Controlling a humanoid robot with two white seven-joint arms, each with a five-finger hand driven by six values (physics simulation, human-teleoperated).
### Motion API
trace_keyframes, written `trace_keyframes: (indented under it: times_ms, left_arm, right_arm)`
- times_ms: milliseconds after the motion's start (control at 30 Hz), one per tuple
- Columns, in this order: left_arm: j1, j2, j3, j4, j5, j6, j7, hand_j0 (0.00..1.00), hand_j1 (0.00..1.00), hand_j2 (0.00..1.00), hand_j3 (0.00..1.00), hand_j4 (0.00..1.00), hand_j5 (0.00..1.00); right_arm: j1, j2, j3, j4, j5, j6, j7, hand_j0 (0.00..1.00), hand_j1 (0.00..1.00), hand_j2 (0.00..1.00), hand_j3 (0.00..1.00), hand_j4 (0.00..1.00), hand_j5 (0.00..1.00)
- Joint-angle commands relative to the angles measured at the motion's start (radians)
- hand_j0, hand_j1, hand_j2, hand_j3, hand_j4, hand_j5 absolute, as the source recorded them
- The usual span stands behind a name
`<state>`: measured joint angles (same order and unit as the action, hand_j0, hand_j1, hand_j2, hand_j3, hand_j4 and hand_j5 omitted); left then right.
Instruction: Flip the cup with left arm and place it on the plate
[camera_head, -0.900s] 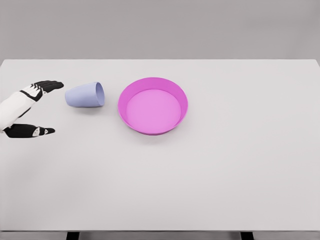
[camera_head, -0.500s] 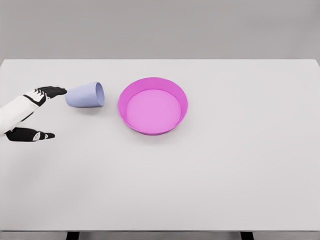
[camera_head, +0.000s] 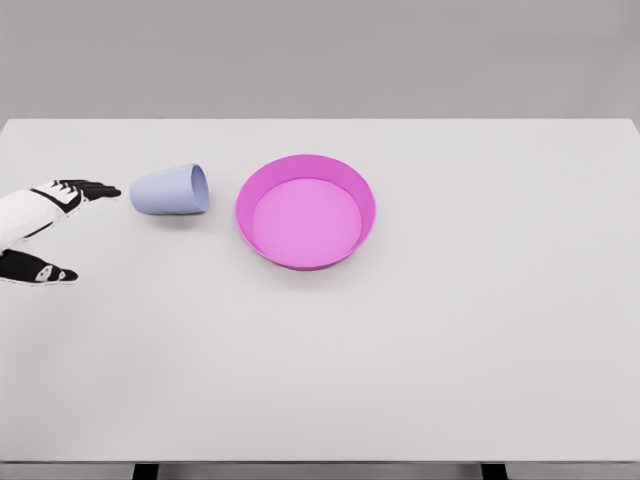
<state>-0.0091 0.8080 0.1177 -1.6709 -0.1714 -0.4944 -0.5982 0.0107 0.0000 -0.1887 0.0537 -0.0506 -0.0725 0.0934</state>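
Lying on its side on the white table (camera_head: 420, 350), the pale lavender cup (camera_head: 168, 190) has its open mouth facing right toward the plate (camera_head: 306, 211) and its closed base facing left toward the hand. Cup sits just left of the magenta plate, a clear strip of table between them, no contact. Plate is round, with a raised rim and a lighter pink floor, nothing in it. Left hand (camera_head: 42, 228) enters at the left edge, only partly in frame: white forearm and palm, black fingers (camera_head: 88, 189) stretched out toward the cup base, thumb (camera_head: 40, 268) splayed well below them nearer the camera. Hand is spread wide, gripping nothing. Fingertips are near the cup's base with a small gap visible, so not touching. The thumb looks close to the tabletop, but I can't tell from this angle whether it rests on the surface. Cup mouth rim shows as a darker oval on the right end; body tapers slightly toward the base. Right arm doesn't show anywhere in the head view. Table legs poke out at the bottom edge.
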Motion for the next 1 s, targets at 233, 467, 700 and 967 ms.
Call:
trace_keyframes:
  times_ms: [233, 467, 700, 967]
  left_arm:
    - [-0.092, -0.049, -0.067, -0.079, -0.263, 0.375, -0.013, 1.00, 1.00, 1.00, 1.00, 1.00, 1.00]
    - [-0.166, -0.164, -0.141, -0.118, -0.249, 0.502, -0.013, 1.00, 1.00, 1.00, 1.00, 1.00, 1.00]
    - [-0.222, -0.240, -0.225, -0.116, -0.126, 0.364, -0.013, 1.00, 1.00, 1.00, 1.00, 1.00, 1.00]
    - [-0.287, -0.297, -0.256, -0.076, -0.174, 0.454, -0.013, 1.00, 1.00, 1.00, 1.00, 1.00, 1.00]
  right_arm:
    - [0.000, 0.000, 0.000, 0.000, 0.000, 0.000, 0.000, 1.00, 1.00, 1.00, 1.00, 1.00, 1.00]
    - [0.000, 0.000, 0.000, 0.000, 0.000, 0.000, 0.000, 1.00, 1.00, 1.00, 1.00, 1.00, 1.00]
    - [0.000, 0.000, 0.000, 0.000, 0.000, 0.000, 0.000, 1.00, 1.00, 1.00, 1.00, 1.00, 1.00]
    - [0.000, 0.000, 0.000, 0.000, 0.000, 0.000, 0.000, 1.00, 1.00, 1.00, 1.00, 1.00, 1.00]
